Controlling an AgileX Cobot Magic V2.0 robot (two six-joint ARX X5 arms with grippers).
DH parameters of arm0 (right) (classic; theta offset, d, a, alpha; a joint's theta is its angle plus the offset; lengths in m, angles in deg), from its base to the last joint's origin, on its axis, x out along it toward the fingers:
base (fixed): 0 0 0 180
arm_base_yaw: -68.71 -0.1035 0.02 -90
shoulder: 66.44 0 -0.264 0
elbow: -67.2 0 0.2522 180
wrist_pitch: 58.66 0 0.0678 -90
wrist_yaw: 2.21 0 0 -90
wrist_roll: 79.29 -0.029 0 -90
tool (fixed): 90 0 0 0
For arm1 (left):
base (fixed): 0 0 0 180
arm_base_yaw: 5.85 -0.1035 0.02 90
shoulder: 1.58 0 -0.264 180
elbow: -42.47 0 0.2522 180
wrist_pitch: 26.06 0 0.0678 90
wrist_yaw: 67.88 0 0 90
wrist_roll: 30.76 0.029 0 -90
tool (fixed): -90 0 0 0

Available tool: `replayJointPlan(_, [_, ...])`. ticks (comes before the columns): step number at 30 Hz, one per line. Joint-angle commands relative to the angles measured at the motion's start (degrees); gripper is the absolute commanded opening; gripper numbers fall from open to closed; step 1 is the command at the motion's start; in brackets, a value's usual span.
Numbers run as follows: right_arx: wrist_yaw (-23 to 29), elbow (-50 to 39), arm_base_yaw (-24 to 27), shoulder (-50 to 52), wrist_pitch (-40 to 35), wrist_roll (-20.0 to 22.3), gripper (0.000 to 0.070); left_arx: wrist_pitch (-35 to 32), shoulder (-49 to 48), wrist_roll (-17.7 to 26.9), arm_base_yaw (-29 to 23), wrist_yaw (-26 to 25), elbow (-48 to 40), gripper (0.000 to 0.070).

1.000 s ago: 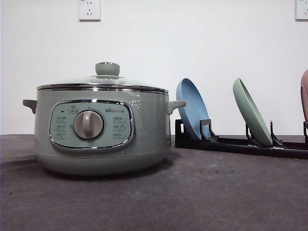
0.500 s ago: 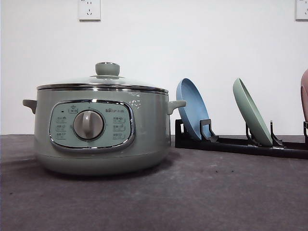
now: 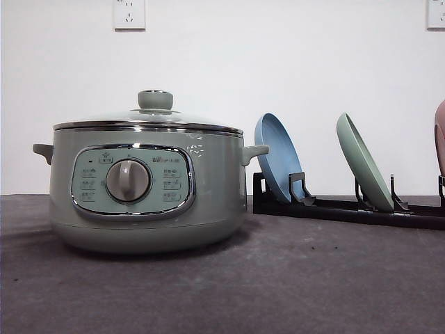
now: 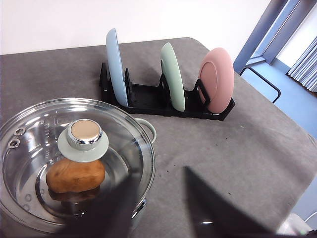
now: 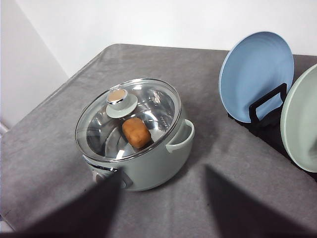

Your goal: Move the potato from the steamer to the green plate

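Through the lid [image 5: 128, 118] I saw the potato [image 5: 136, 132] inside the steamer [image 3: 146, 188]; the front view hid it. The green plate [image 3: 364, 162] stood racked. Both tools' fingers [image 4: 218, 213] were blurred, but I could tell they were open and empty.

Place: a staged test room is being suggested, not a real kitchen.
Evidence: steamer [image 3: 146, 188] and plate rack [image 4: 163, 99] are being displayed on a grey-covered table [image 3: 292, 278] against a bare white wall [image 3: 278, 62].

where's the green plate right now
The green plate stands on edge in the black rack, right of the steamer in the front view, slotted between the blue plate and a pink plate.
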Motion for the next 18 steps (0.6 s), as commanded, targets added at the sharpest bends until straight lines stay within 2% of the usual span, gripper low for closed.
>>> replayJointPlan(1, [0.2,1.3,-0.2,-0.2,-0.2,-0.8,0.0592,-0.5,0.3,0.2,0.3,-0.2,1.4,0.0451])
replayJointPlan(3, [0.1,1.3,-0.2,-0.2,-0.2,-0.8,0.0627,-0.4,0.3,0.2,0.3,-0.2,1.4,0.0617])
replayJointPlan(5, [0.1,1.3,-0.2,-0.2,-0.2,-1.0,0.0627,-0.3,0.3,0.2,0.3,-0.2,1.4,0.07])
replayJointPlan(16, [-0.2,1.3,-0.2,-0.2,0.0,-1.5,0.0627,-0.5,0.3,0.2,0.3,-0.2,1.4,0.07])
replayJointPlan(18, [-0.2,1.3,-0.2,-0.3,-0.2,-2.7,0.0627,-0.5,0.3,0.2,0.3,-0.2,1.4,0.07])
